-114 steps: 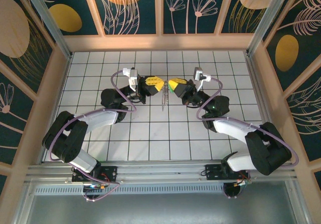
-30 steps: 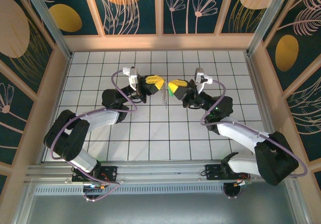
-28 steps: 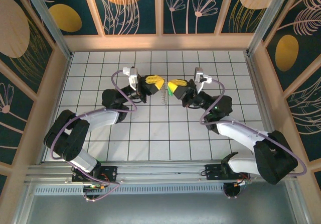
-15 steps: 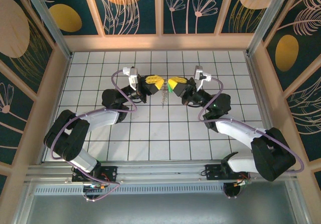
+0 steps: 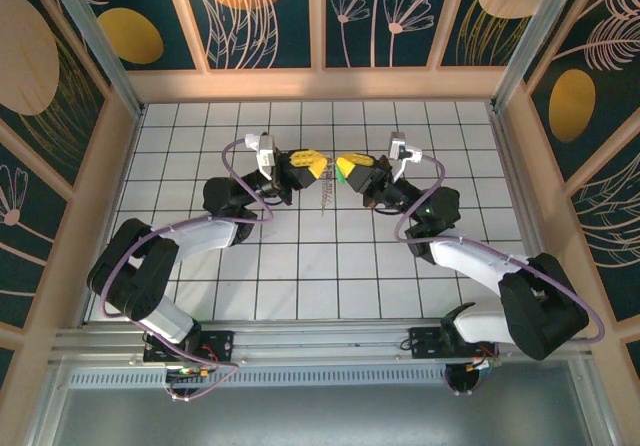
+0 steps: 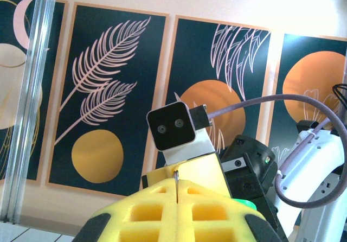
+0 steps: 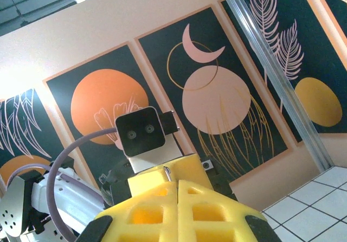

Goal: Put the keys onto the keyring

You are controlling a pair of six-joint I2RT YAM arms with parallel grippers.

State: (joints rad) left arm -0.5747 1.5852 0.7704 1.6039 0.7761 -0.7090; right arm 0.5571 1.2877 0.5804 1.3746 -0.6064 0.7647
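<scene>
both closed: left end effector pinches the keyring, right end effector the key

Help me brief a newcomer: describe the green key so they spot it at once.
Over the white tiled table, find the middle, where the two arms' yellow tools almost meet. The key is pinched at the tip of the right tool, opposite the left tool holding the thin keyring with grey bits dangling. Its bright green head sets it apart.
</scene>
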